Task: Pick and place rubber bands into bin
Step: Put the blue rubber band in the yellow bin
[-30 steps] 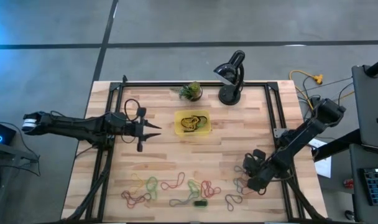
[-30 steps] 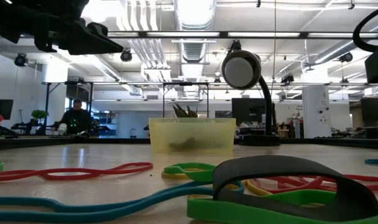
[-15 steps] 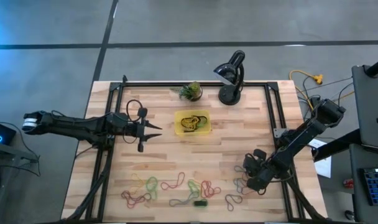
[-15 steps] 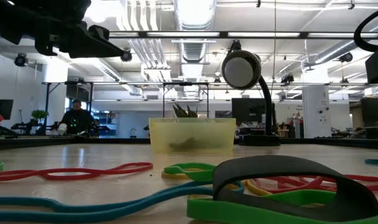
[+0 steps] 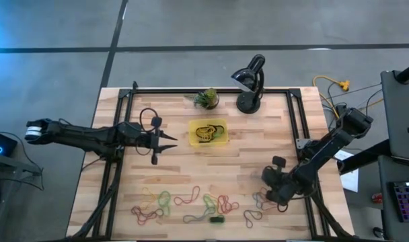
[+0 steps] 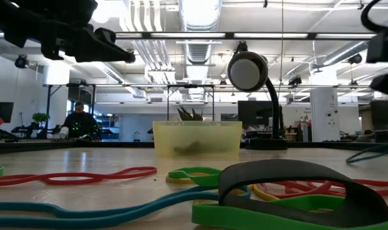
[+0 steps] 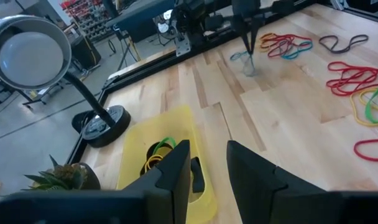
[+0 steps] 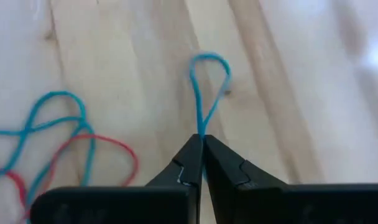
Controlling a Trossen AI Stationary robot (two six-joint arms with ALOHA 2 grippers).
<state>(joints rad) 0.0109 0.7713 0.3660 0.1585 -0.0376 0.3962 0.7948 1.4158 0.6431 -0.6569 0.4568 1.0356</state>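
The yellow translucent bin point(image 5: 208, 132) stands mid-table with a few rubber bands inside. Many coloured rubber bands point(image 5: 184, 202) lie loose along the near edge, with a small cluster point(image 5: 262, 199) at the near right. Over that cluster my right gripper point(image 5: 266, 181) is shut on a thin blue rubber band point(image 8: 207, 81); the left wrist view shows the gripper point(image 7: 248, 51) from afar. My left gripper point(image 5: 165, 140) hovers open left of the bin point(image 7: 155, 163), nothing between its fingers. My right gripper pinches the blue rubber band between its two fingertips point(image 8: 195, 155), both strands side by side point(image 8: 202, 127). The fingers slant down from above. A narrow loop point(image 8: 211, 62) sticks out past the tips over the wood; whether its end touches the table I cannot tell.
A black desk lamp point(image 5: 250, 84) and a small potted plant point(image 5: 206, 99) stand at the far edge behind the bin. Black frame rails point(image 5: 293, 114) run along the table's sides. Blue and red bands point(image 8: 52, 137) lie beside the held one.
My right gripper has turned at the wrist and tipped over the near-right cluster. In the low view a blue strand now rises off the table at the right edge, where before only a low bit of blue showed.
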